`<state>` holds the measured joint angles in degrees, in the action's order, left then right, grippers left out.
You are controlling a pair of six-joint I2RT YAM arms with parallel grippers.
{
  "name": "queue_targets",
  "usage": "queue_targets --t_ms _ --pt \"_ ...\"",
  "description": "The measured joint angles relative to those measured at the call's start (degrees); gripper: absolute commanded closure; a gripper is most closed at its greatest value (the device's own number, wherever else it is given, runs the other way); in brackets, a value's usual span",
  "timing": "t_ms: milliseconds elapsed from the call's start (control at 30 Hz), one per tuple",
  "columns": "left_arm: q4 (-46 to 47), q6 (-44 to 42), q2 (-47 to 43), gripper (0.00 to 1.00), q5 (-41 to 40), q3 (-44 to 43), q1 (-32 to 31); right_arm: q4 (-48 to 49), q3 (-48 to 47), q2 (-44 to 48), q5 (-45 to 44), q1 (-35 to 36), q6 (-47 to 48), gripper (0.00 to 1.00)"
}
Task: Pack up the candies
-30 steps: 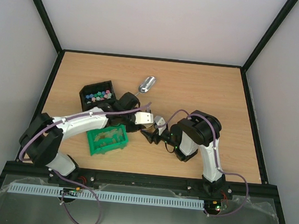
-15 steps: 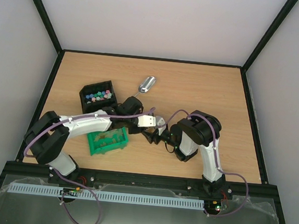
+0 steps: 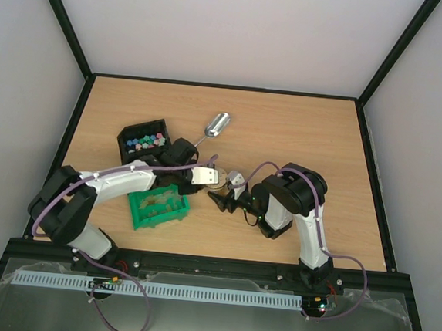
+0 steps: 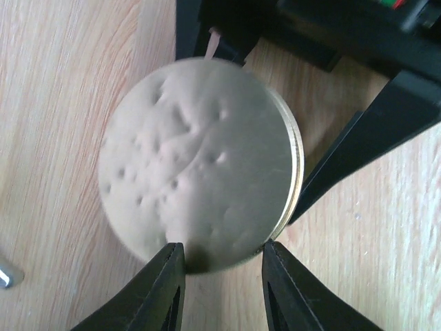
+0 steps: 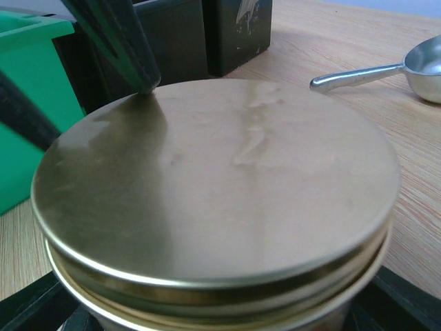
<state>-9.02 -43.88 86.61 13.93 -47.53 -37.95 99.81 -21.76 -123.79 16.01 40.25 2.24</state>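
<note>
Hazard: jar (image 3: 218, 183) possibly slipping or tipping | Cause: left gripper (image 4: 219, 276), jaws partly apart and empty, pressing off-centre at left rim of lid (image 4: 196, 162) | right gripper (image 3: 225, 194) clamping jar.

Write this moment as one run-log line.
right gripper: shut on jar | left gripper: open, at lid | candies: in black tray | scoop: on table
</note>
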Motion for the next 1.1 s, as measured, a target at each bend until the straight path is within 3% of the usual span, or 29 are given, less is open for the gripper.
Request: queue_targets --t_ms 200,633,933,1100 --pt "-2.4 0.2 -1.0 0.61 -2.0 -0.1 2.7 0.0 0.0 0.0 0.5 0.0 0.2 0.55" --pt "-1.6 3.6 1.7 0.5 -2.1 -4.2 -5.2 0.0 0.0 0.0 0.9 0.0 0.2 0.55" --pt "-0.3 3.9 3.0 0.65 -1.9 -3.7 -5.0 0.0 0.0 0.0 0.9 0.0 0.2 0.56" --pt "0.2 2.6 1.5 0.67 1.2 -1.6 -2.2 0.0 0.0 0.0 0.7 0.0 0.0 0.57"
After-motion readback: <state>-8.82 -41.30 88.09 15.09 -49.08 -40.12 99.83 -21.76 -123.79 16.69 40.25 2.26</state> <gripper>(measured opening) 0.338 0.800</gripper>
